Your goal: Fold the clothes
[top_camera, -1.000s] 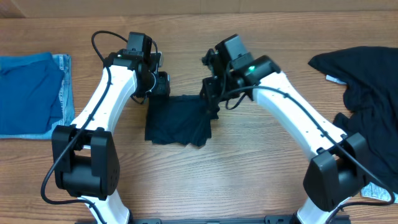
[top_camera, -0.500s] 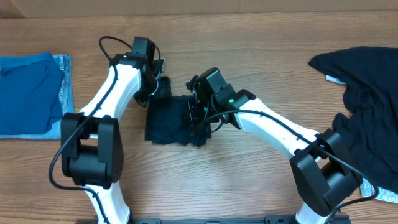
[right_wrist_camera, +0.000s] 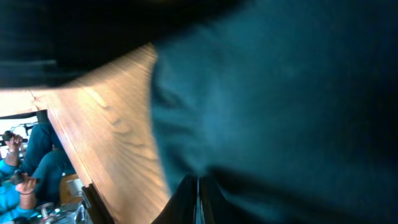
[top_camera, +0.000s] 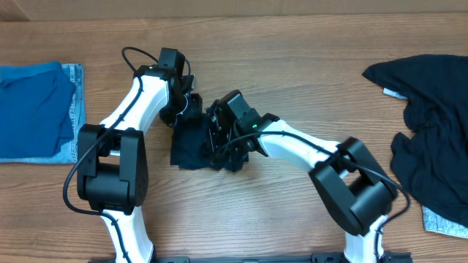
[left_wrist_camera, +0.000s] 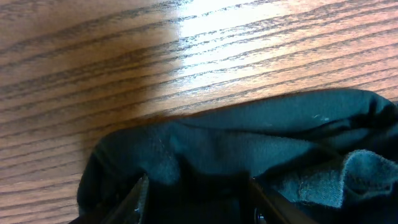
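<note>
left claw (left_wrist_camera: 196, 194) at far-left corner of dark garment (top_camera: 186, 150), mid table (top_camera: 292, 58), jaws apart around cloth, grip unclear. right claw (right_wrist_camera: 198, 186) shut and empty, held over the garment's middle

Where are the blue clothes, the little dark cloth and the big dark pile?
blue clothes (top_camera: 33, 109), overhead view, middle of top layer.
little dark cloth (top_camera: 188, 147), overhead view, left half.
big dark pile (top_camera: 431, 109), overhead view, upper middle.
</note>
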